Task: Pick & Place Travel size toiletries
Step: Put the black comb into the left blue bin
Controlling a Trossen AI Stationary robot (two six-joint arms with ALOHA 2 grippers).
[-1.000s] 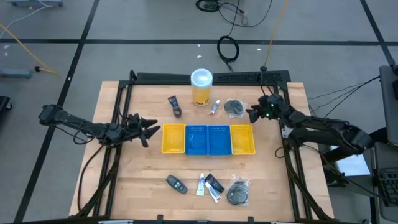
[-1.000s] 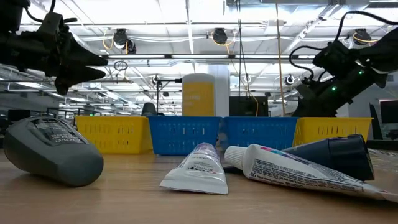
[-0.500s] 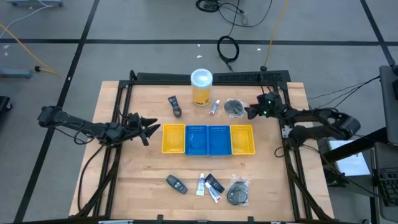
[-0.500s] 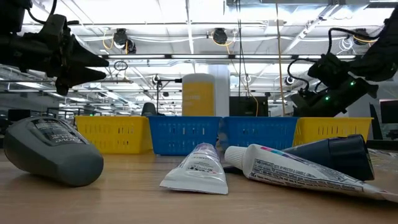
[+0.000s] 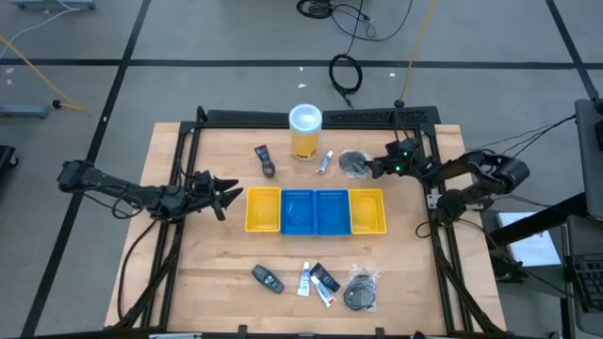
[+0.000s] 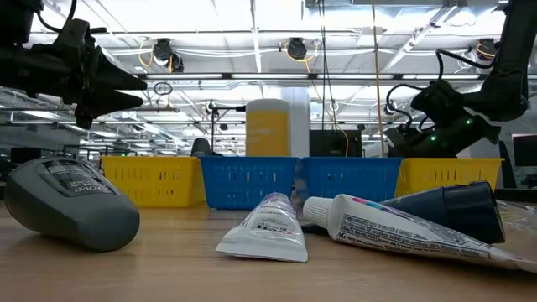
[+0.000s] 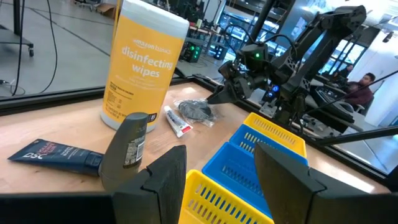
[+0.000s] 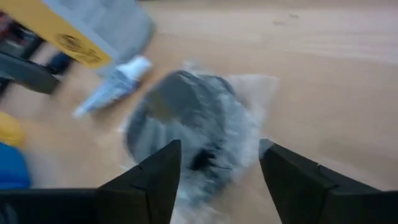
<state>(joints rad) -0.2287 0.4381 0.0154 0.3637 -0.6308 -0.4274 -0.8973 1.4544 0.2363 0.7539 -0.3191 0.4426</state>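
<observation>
Disc (image 5: 354,163) in clear wrap lies behind the trays (image 5: 316,211); right gripper (image 5: 374,169) spread beside it for a pinch; left gripper (image 5: 229,194), also spread, waits left of the trays.

A robotics lab or workshop is shown: a wooden table (image 5: 226,254) in a black metal frame, concrete floor with loose cables (image 5: 345,72), exposed ceiling lights (image 6: 295,49).
</observation>
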